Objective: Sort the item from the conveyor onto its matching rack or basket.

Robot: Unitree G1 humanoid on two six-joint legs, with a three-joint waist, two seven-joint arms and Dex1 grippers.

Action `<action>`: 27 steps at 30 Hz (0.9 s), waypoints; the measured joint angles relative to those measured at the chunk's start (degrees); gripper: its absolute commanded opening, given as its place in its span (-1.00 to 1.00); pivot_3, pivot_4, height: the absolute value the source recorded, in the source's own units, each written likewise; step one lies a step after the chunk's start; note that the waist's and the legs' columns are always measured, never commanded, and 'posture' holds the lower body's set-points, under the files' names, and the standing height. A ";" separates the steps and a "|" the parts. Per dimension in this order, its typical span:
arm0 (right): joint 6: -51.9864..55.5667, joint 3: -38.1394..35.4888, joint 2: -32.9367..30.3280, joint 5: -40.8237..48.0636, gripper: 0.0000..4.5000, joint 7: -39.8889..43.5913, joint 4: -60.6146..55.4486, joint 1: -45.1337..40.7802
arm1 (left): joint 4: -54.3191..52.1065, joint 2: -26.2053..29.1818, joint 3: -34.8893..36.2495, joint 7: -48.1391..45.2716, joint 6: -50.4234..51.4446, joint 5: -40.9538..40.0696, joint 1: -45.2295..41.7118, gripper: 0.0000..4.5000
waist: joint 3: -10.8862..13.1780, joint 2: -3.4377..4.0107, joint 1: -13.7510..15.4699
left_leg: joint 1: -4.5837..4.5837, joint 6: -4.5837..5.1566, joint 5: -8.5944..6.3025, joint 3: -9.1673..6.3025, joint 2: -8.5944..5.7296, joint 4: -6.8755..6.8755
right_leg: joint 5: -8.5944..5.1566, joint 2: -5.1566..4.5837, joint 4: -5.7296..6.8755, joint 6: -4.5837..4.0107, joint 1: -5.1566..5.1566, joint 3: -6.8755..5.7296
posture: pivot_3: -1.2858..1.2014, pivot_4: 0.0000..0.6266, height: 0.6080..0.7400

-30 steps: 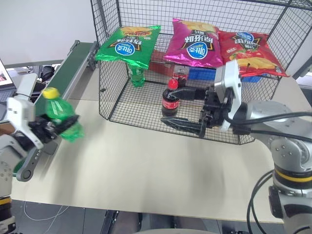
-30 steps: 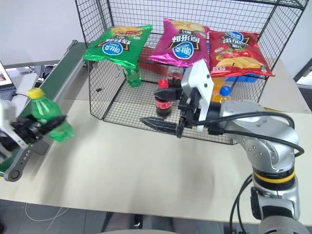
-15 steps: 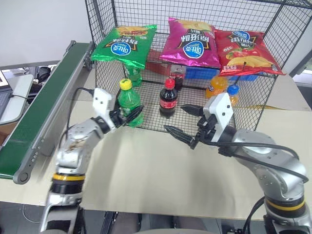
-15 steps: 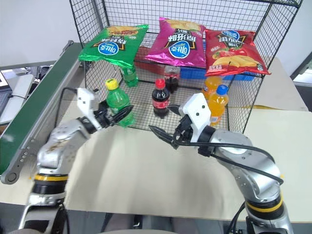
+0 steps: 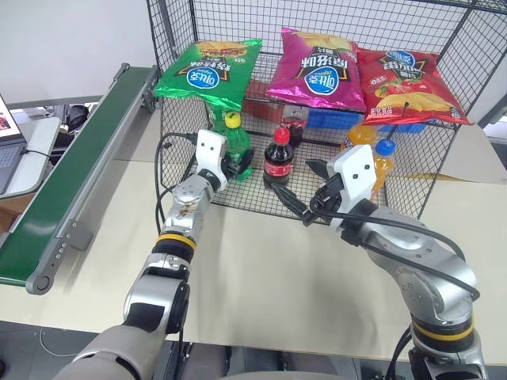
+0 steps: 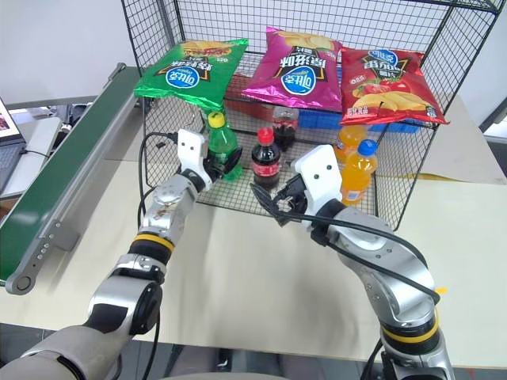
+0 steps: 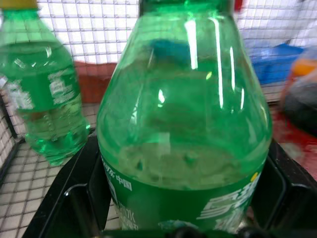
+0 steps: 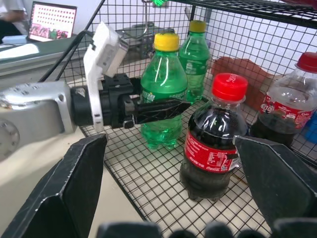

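The item, a green soda bottle [image 5: 237, 149] with a yellow cap, stands upright just inside the black wire rack [image 5: 176, 119], at its front left, low over the mesh floor. My left gripper [image 5: 228, 166] is shut on the bottle's lower body, and its black fingers [image 8: 159, 109] wrap the label. In the left wrist view the held bottle [image 7: 183, 144] sits close between them. My right gripper [image 5: 306, 187] hangs open and holds nothing, at the rack's front edge just right of a red-capped cola bottle [image 5: 278, 156]. The green conveyor [image 5: 83, 162] runs along the left.
A second green bottle [image 8: 194, 54] stands deeper in the rack behind the held one. Another cola bottle [image 8: 285, 106], two orange bottles [image 6: 358, 170] and a blue basket [image 5: 326, 119] are inside. Three chip bags [image 5: 317, 70] lie on the upper shelf.
My left gripper carried the green bottle from beside the conveyor rightward and forward into the rack's front left. My right gripper turned and sank slightly, staying open.
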 measured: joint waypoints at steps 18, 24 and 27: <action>1.15 0.39 0.52 -0.98 1.00 1.68 1.32 -1.13 | -11.22 2.47 2.33 -6.40 3.00 -0.82 10.60 0.99 | -0.03 0.06 -0.13 | 0.18 -0.01 0.01 -0.01 0.07 0.00 | 0.00 0.04 0.21 0.00 0.03 0.01 | 0.03 -0.52 1.00; 1.06 0.45 0.34 -1.17 1.00 3.06 3.13 -1.35 | -25.32 6.14 2.15 -8.55 14.95 -2.40 19.99 0.99 | -0.03 0.06 -0.04 | 0.19 -0.01 0.01 -0.07 0.13 0.01 | 0.00 0.03 0.25 0.00 0.04 0.02 | 0.03 -0.52 1.00; 0.83 0.51 0.29 -1.41 1.00 4.20 3.68 -1.43 | -33.08 8.70 2.13 -10.08 19.96 -3.55 22.49 0.99 | -0.04 0.06 -0.09 | 0.20 -0.01 0.01 -0.07 0.14 0.00 | 0.00 0.02 0.23 0.00 0.04 0.03 | 0.03 -0.52 1.00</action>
